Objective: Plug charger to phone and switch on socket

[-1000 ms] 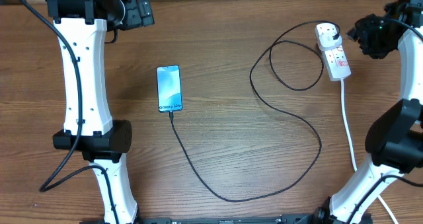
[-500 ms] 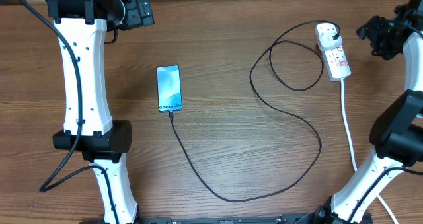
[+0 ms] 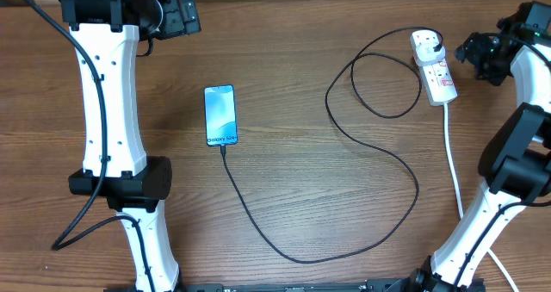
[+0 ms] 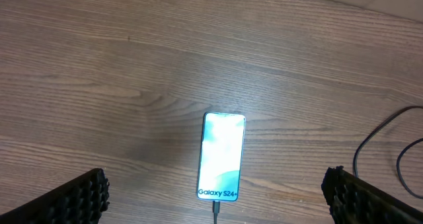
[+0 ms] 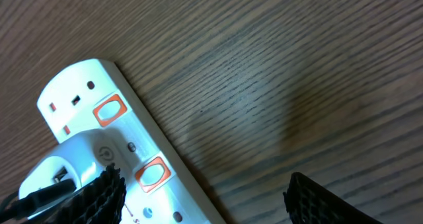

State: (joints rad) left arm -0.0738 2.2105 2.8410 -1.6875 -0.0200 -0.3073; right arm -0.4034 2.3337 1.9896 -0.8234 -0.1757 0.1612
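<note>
Two arms flank your wooden table (image 3: 301, 197): the left arm (image 3: 108, 85) rises along the left side, the right arm (image 3: 516, 171) along the right edge. Between them the charger (image 3: 379, 154) sprawls in wide loops. Its connector sits at the near edge of the phone (image 3: 220, 114) and its white plug (image 3: 435, 42) is seated in the far end of the socket (image 3: 433, 66).

The socket lies at the far right, and its thick white cord (image 3: 452, 163) trails toward you. The phone lies flat left of centre, screen lit, well apart from the socket.

Your left gripper (image 4: 215, 204) hangs high over the phone with its fingers spread wide. Your right gripper (image 3: 482, 52) hovers just right of the socket's plug end, its fingers also apart; from overhead it is clear of the strip. On the right wrist view you see two red switches (image 5: 110, 110); whether they are on, you cannot tell.
</note>
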